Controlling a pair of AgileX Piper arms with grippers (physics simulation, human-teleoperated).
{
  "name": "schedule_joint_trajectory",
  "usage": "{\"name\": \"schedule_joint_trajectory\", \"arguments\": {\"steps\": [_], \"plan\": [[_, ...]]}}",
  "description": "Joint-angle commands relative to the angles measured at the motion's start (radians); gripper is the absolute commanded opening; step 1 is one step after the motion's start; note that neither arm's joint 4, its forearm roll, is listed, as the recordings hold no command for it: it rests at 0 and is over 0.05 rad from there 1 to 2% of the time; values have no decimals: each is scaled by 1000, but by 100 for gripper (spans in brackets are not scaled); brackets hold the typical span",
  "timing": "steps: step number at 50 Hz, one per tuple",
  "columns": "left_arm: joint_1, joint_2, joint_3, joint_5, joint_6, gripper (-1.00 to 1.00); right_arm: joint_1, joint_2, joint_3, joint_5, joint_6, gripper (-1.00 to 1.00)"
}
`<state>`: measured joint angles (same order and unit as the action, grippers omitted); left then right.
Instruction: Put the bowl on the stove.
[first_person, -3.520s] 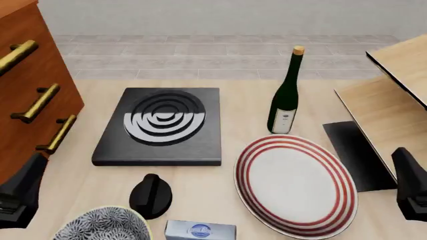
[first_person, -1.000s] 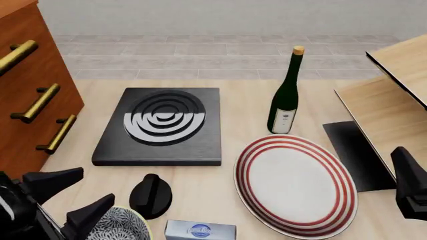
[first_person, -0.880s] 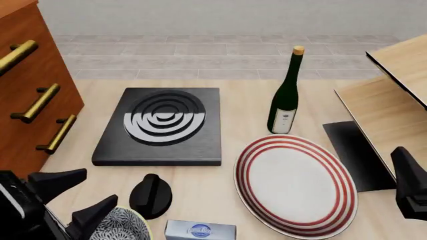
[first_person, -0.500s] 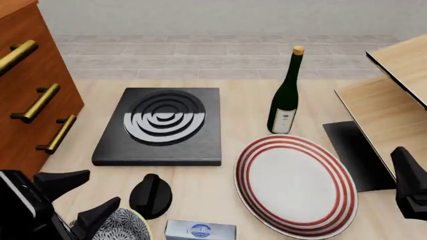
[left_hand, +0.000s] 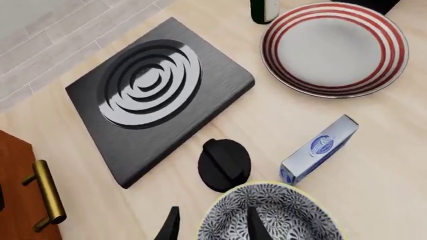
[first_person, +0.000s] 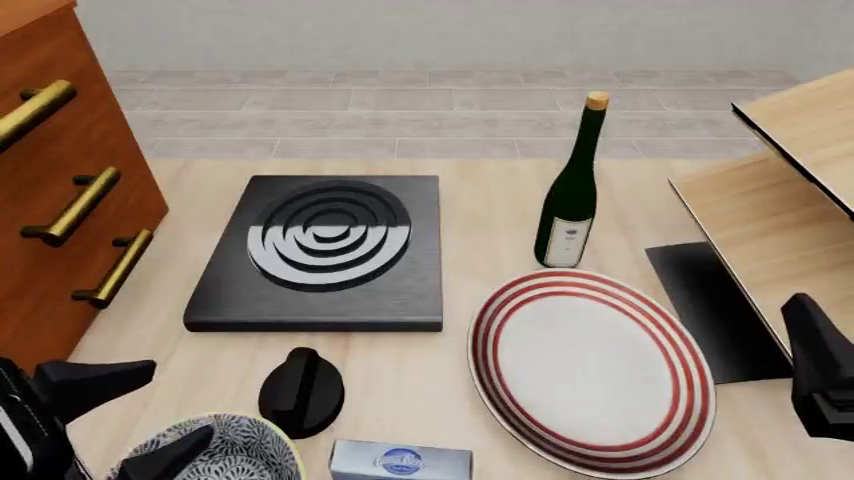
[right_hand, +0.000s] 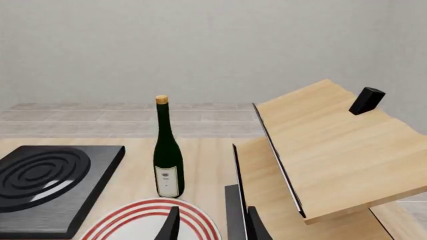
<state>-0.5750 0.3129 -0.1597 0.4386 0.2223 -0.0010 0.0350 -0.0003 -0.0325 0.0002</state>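
Your left pincer (first_person: 127, 415) is spread open astride the bowl's (first_person: 214, 452) near rim, one finger (left_hand: 255, 225) inside, one outside. Sink lower before clenching, then lift clear of the knob (first_person: 300, 392) toward the stove (first_person: 323, 250) ahead.

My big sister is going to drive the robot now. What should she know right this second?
Left gripper: open, one finger on each side of the near-left rim of the bowl, not closed on it yet.
Right gripper: open, empty, parked at the right over the edge of the red-ringed plate.
The bowl sits on the table at the near-left edge, beside the black knob and a small blue box.
The stove is farther back, burner bare.
Done: left arm is at the bowl.
Left: close on the rim, lift, carry past the knob, set the bowl on the burner.
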Motion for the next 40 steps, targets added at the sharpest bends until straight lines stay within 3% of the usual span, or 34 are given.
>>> {"name": "schedule_joint_trajectory", "arguments": {"steps": [1,23,40], "plan": [[30,18,-8,61,78,100,0,0,0,0,0,100],[16,146,18,39,132,100,0,0,0,0,0,100],[34,244,27,-39,165,100,0,0,0,0,0,100]]}}
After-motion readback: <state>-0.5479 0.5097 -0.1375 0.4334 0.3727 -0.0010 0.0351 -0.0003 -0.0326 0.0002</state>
